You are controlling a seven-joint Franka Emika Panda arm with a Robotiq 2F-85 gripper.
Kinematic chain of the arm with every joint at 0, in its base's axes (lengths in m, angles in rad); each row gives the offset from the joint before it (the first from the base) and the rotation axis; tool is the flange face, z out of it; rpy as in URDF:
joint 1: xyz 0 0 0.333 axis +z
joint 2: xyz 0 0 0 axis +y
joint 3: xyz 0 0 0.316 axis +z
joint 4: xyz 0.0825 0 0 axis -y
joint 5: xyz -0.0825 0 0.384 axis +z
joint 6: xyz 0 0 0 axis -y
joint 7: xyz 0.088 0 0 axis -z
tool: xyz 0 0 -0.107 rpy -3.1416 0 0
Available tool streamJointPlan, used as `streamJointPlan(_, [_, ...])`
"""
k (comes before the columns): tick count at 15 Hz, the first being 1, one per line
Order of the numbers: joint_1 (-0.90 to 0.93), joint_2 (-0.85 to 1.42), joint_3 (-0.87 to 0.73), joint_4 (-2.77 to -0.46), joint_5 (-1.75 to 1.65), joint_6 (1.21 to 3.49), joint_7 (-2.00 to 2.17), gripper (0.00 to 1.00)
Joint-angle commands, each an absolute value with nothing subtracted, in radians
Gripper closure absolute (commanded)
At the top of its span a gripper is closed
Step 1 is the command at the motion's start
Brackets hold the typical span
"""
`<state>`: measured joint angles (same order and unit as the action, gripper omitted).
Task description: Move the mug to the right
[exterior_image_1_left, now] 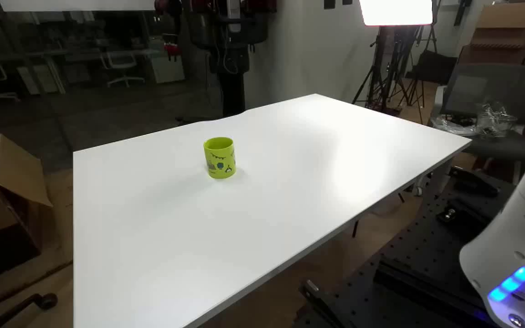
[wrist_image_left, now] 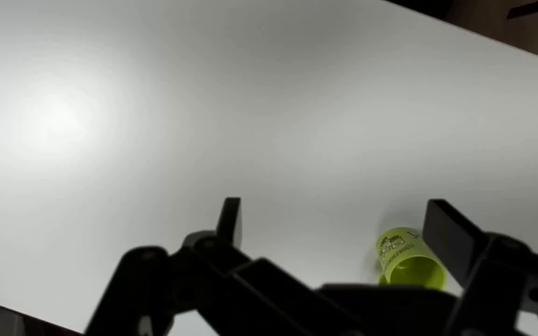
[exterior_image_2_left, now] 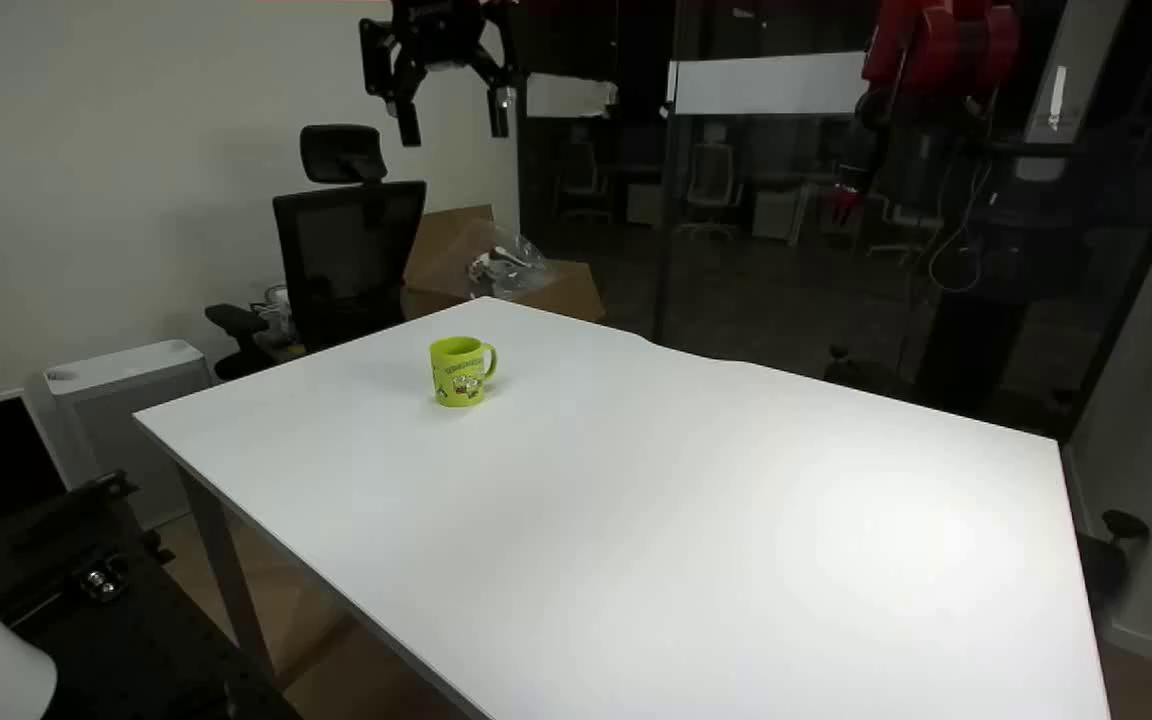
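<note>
Around the table [exterior_image_1_left: 299,205] stand an open box [exterior_image_1_left: 23,168], a lit lamp [exterior_image_1_left: 397,11], a grey chair [exterior_image_1_left: 499,82] with clear plastic [exterior_image_1_left: 495,119] on its seat, and a red-and-black machine [exterior_image_1_left: 228,36] that appears in both exterior views. Beside the table, the white arm [exterior_image_1_left: 517,228] glows with blue lights [exterior_image_1_left: 511,284] in an exterior view. The mug [exterior_image_1_left: 219,165] stands upright on the table, left of its middle in both exterior views. The gripper [exterior_image_2_left: 454,120] hangs high, well apart from the mug, its fingers [wrist_image_left: 451,240] spread with a broad gap between them. In the wrist view the mug appears low and to the right, where a finger and the gripper's dark body stand in front of its edges. That view looks furthest into the mug's open mouth. Only an exterior view shows the handle [exterior_image_2_left: 491,362] plainly, on the picture's right of the mug, along with the gripper from outside and a black chair [exterior_image_2_left: 351,240].
</note>
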<state>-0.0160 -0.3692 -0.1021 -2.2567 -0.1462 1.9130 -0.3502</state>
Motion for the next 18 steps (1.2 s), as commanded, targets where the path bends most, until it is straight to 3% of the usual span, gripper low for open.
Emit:
streamJointPlan(1, [-0.017,-0.369,-0.101,-2.254,-0.146,1.910,-0.350,0.00])
streamJointPlan(11, [-0.017,-0.369,-0.101,-2.254,-0.146,1.911,-0.350,0.00])
streamJointPlan(18, [-0.003,-0.223,-0.086,-2.235,0.007,2.334,-0.163,0.00])
